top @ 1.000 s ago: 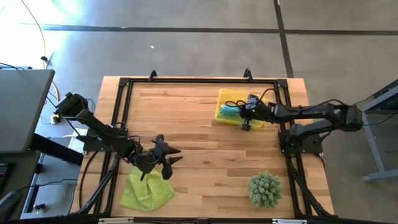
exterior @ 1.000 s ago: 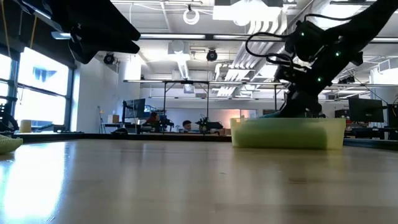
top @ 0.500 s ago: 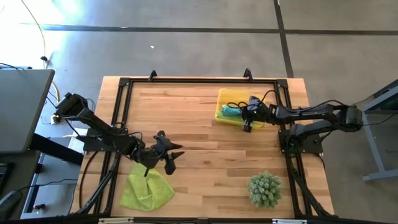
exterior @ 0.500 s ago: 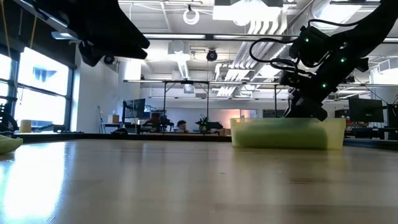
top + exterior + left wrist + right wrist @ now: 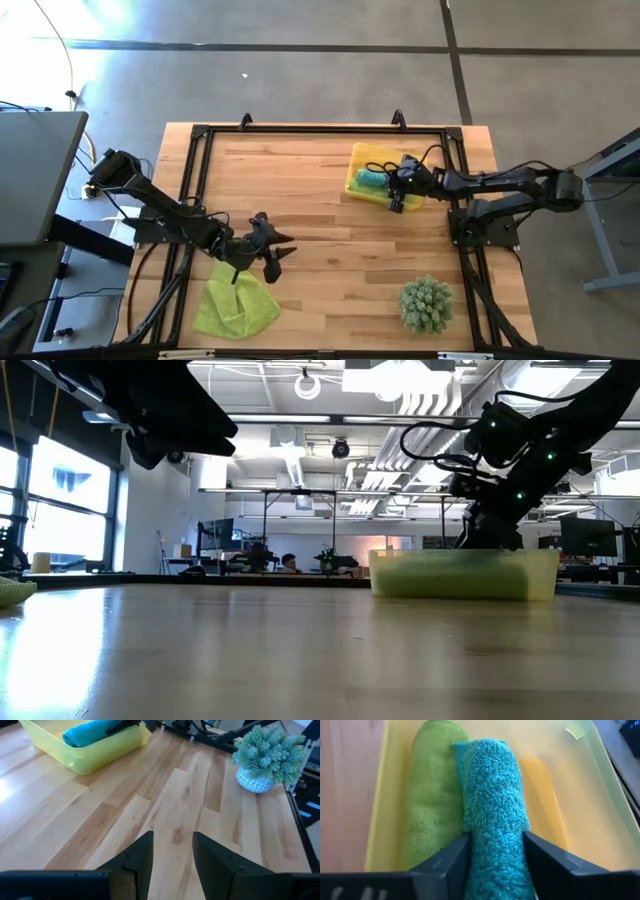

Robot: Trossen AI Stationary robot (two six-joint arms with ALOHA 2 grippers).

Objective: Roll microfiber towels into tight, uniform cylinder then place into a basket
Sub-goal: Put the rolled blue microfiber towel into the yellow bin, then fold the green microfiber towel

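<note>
Jaws of the right gripper (image 5: 495, 865) stood parted astride the rolled teal microfiber towel (image 5: 492, 805), its long axis running straight ahead between them inside the shallow yellow plastic basket (image 5: 590, 795); left gripper (image 5: 172, 855) jaws waited apart.

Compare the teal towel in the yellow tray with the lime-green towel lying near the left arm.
The teal towel is rolled into a cylinder; the loose lime-green towel is an unrolled, rumpled heap. The teal towel lies in the basket beside a rolled green towel; the loose lime-green towel lies on the table. The right gripper straddles the teal towel, fingers either side; the left gripper is off the loose one.
</note>
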